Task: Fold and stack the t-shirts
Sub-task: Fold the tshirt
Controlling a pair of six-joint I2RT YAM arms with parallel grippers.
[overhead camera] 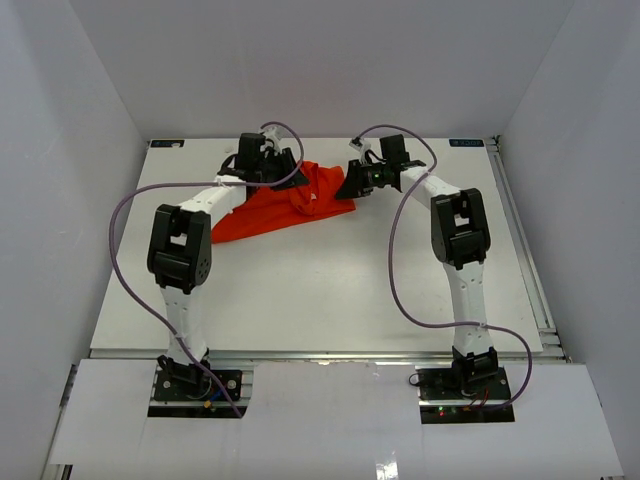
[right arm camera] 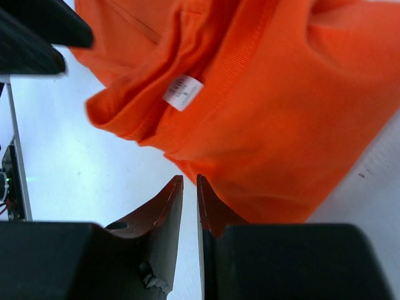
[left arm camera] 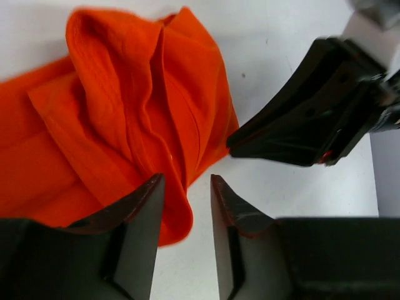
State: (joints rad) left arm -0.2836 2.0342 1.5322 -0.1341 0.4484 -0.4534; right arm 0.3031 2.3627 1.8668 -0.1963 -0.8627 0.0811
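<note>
Presently we find the t-shirt (overhead camera: 290, 205) bunched at twelve o'clock on the worktop (overhead camera: 330, 300), left claw (left arm camera: 187, 181) apart astride a fold, right claw (right arm camera: 189, 181) nearly together beside its edge, and we judge it may miss the cloth, skewing any lift.

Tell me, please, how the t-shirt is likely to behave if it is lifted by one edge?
The t-shirt will probably hang limp, since it lies in soft rumpled folds. It looks like thin cloth, so likely light. Pushed, it would more likely bunch up on the table than slide whole.
</note>
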